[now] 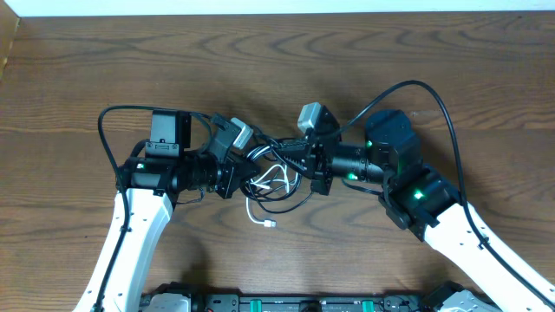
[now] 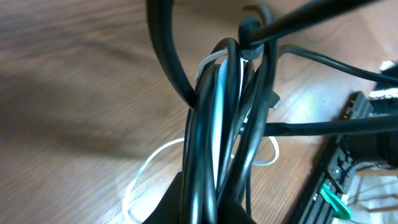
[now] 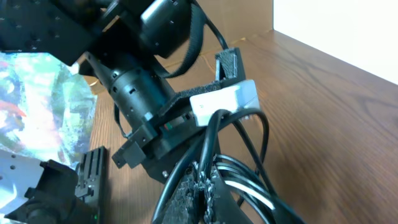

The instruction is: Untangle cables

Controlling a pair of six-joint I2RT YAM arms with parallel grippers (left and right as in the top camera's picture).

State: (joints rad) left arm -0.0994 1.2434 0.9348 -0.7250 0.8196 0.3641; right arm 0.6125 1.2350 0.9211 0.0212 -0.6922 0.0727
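Near the middle of the table (image 1: 260, 61), slightly toward its front edge, we see the cables (image 1: 279, 184) bunched in a small knot between the left arm (image 1: 130, 234) and the right arm (image 1: 473, 238), which face each other. Our left pincer (image 1: 245, 171) is closed on a bundle of loops, black cable (image 2: 202, 143) and white cable (image 2: 222, 93) pressed together, rising out of its grip. Our right pincer (image 3: 200, 190) is closed too and seems to clamp strands of the black cable alone, with white loops just beside it.

We judge the main risk is pulling apart while both grips hold the same cord: that would tighten the knot or strain a plug. The pincers also sit very near each other, so a small sideways move could knock them together.

We cannot make out where the cords cross inside the bundle, nor exactly which strands each grip holds. One white plug end (image 1: 270, 224) hangs loose in the air nearer the front edge; the other ends are hidden. The arms' thicker black leads (image 1: 434, 100) arc clear of the knot.
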